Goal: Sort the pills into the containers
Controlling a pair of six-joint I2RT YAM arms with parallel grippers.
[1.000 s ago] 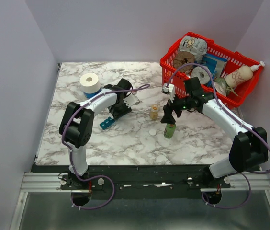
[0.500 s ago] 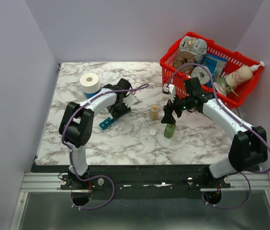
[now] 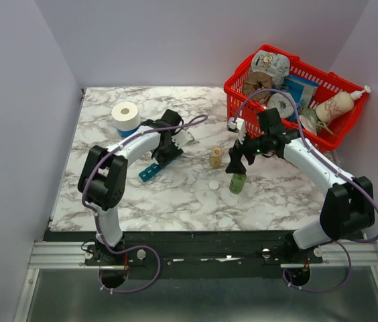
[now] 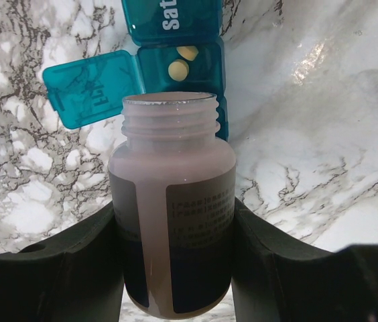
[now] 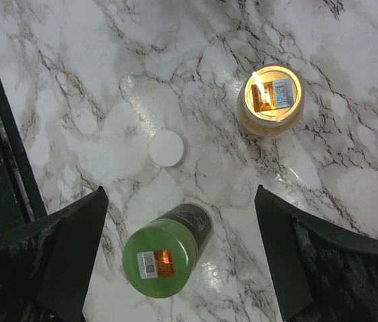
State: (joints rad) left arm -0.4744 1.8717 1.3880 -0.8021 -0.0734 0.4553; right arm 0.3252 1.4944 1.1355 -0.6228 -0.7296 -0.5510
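Observation:
In the left wrist view my left gripper [image 4: 173,215] is shut on an uncapped whitish pill bottle [image 4: 172,201] with a dark label. The bottle's mouth points at the teal containers strip [image 4: 175,40]. One compartment has its lid [image 4: 92,87] flipped open, and two yellow pills [image 4: 179,62] lie inside it. From above, the left gripper [image 3: 169,149] hangs over the far end of the strip [image 3: 150,172]. My right gripper [image 5: 180,201] is open, above a green-capped bottle [image 5: 165,251] that stands between its fingers, untouched.
A yellow bottle [image 3: 216,157] and a loose white cap [image 3: 213,184] sit near the green bottle [image 3: 238,182]. A toilet roll [image 3: 126,115] stands at the back left. A red basket [image 3: 236,94] full of goods fills the back right corner.
The left arm has shifted slightly, its elbow swinging left while the gripper stays over the strip with the bottle. The right arm has not moved.

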